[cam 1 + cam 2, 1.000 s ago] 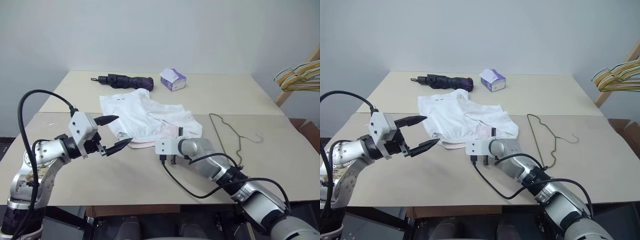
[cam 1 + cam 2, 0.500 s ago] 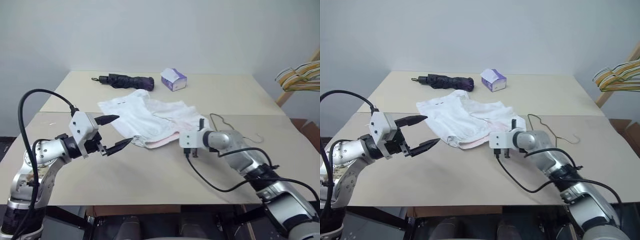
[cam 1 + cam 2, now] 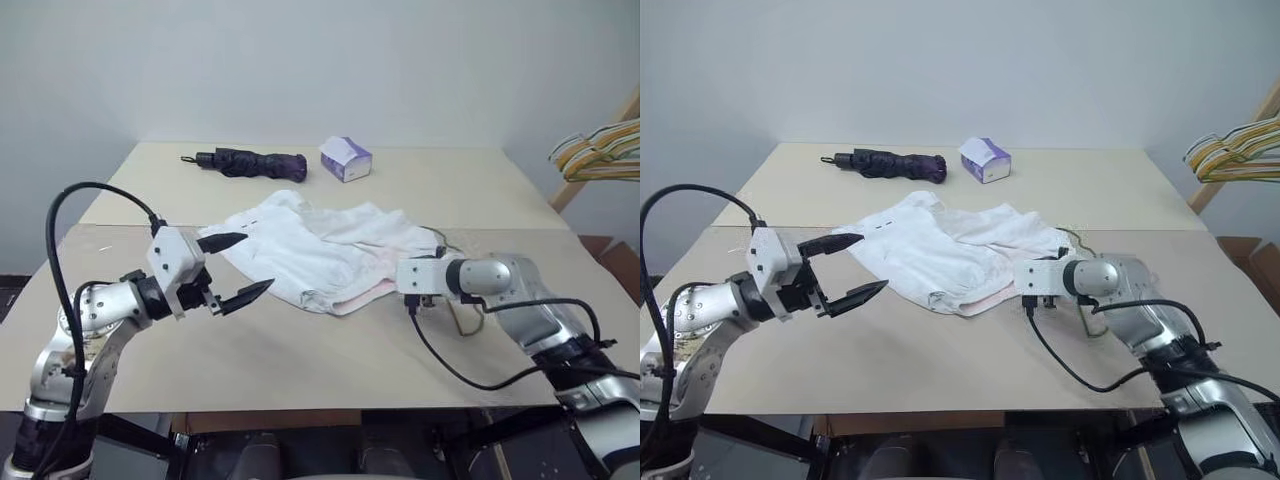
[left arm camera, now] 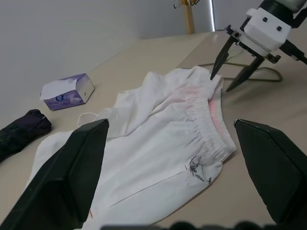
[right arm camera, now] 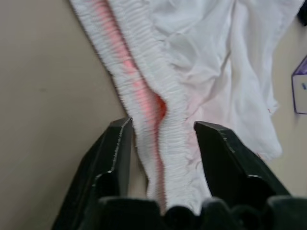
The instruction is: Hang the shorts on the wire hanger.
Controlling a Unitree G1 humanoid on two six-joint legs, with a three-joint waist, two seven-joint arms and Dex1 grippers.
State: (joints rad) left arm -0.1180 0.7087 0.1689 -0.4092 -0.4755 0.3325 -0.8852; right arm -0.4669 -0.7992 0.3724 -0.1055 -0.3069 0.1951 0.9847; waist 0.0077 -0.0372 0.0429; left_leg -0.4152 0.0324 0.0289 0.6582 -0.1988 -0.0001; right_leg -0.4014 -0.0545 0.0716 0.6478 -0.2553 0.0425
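**Shorts spread mid-counter, right end effector parted around the waistband**

The shorts (image 3: pixel 320 250) lie crumpled across the middle of the counter (image 3: pixel 300 340), reaching from the seam between its two slabs toward the right side. Their gathered elastic waistband, with a pink tint inside, faces the near edge and the right.

The right end effector (image 4: pixel 235 64) is at the right end of the waistband. In the right wrist view its two black fingers (image 5: pixel 112 158) stand apart with the waistband running between them; one fingertip touches the cloth in the left wrist view, while the other stands just off the cloth above the counter. The jaws are released rather than clamped.

The wire hanger (image 3: pixel 462 300) lies flat near the right edge of the counter, mostly hidden behind the right arm and partly under the right end of the shorts; a loop of it shows just beside the wrist.

The left end effector (image 3: pixel 238 268) hovers above the near left part of the counter, jaws spread wide and holding nothing, its tips just beside the left end of the shorts without touching.

Along the far edge lie a folded dark umbrella (image 3: pixel 250 162) and, to its right, a purple tissue box (image 3: pixel 346 159). Yellow and green hangers (image 3: pixel 600 150) hang past the counter's far right corner.
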